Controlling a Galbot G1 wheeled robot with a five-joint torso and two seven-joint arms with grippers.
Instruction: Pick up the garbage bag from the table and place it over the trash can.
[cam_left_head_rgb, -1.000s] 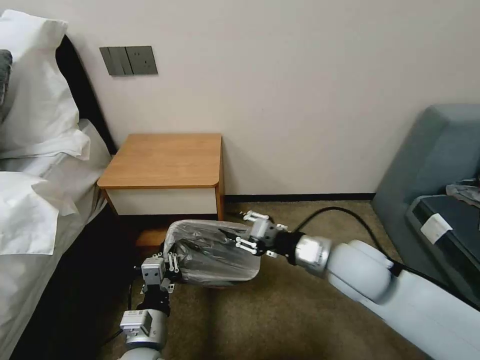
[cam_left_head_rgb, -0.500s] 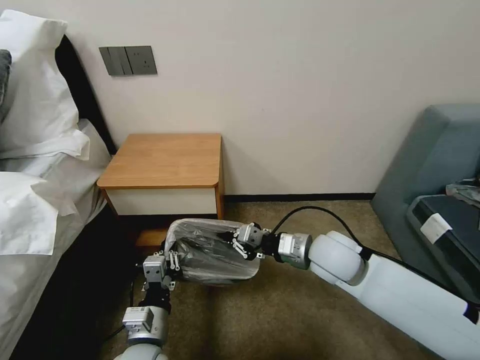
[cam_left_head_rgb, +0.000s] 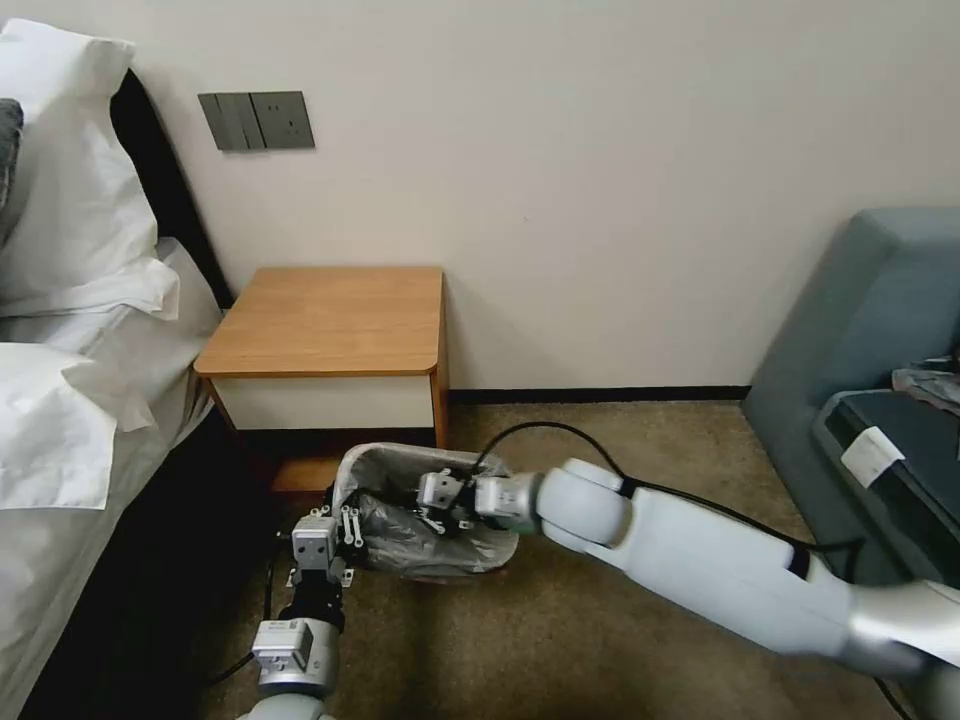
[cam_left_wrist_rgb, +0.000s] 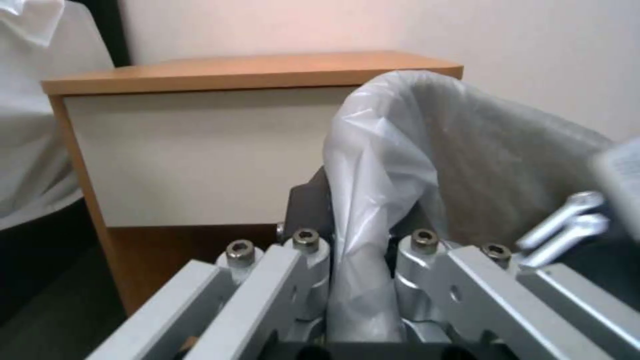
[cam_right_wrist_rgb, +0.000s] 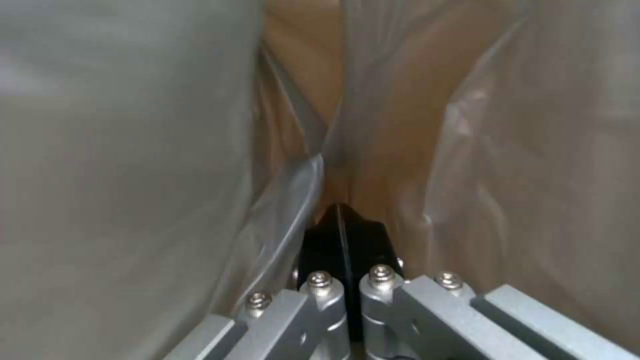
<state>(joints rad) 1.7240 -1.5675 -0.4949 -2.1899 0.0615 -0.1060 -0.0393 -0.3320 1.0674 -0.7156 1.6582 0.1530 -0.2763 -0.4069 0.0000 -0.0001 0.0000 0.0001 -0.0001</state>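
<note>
Garbage bag (cam_left_wrist_rgb: 373, 165) between left gripper (cam_left_wrist_rgb: 357, 250) fingers

Garbage bag (cam_left_head_rgb: 400, 530) in trash can (cam_left_head_rgb: 470, 562), before table (cam_left_head_rgb: 330, 320).

Carpet (cam_left_head_rgb: 600, 440) right of trash can (cam_left_head_rgb: 470, 562) open; table (cam_left_head_rgb: 330, 320) & bed (cam_left_head_rgb: 60, 470) crowd its far/left sides.
</note>
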